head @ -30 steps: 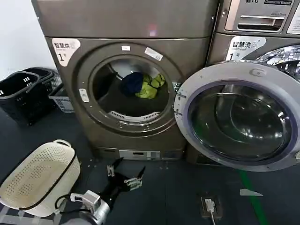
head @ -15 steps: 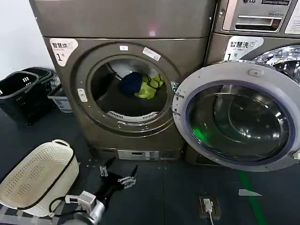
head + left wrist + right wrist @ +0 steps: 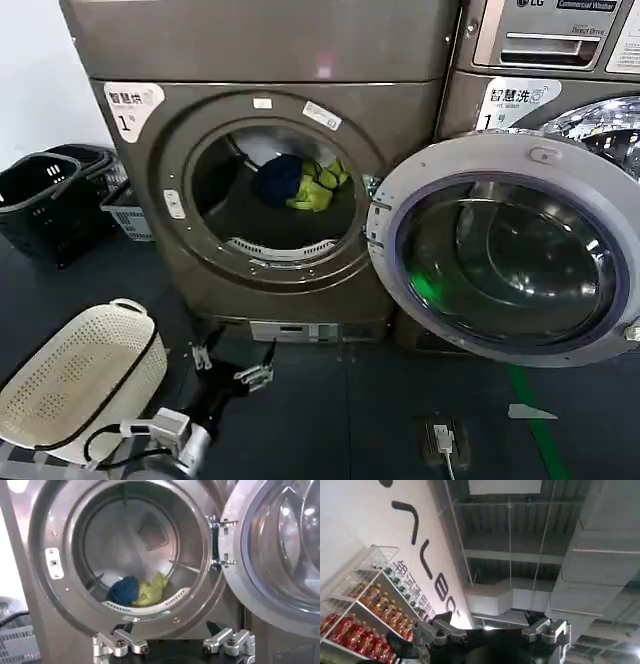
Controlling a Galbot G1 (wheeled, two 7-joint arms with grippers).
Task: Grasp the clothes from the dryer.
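Left gripper point(image 3: 230, 365), fingers apart and empty, low before the dryer point(image 3: 150, 200), whose drum holds the clothes point(image 3: 298, 182) beside its open door point(image 3: 505, 250); right gripper point(image 3: 492, 630), fingers apart, points toward the ceiling.

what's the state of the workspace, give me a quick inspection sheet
surface: dark floor, green tape strip by the open door
job's things: clothes, navy and yellow-green, inside the dryer; door swung open
clutter: white basket standing upright; black baskets
grippers: left gripper open, low before the dryer; right gripper open, aimed at the ceiling
cables: plug and cord on floor
surroundings: second machine; drinks shelf
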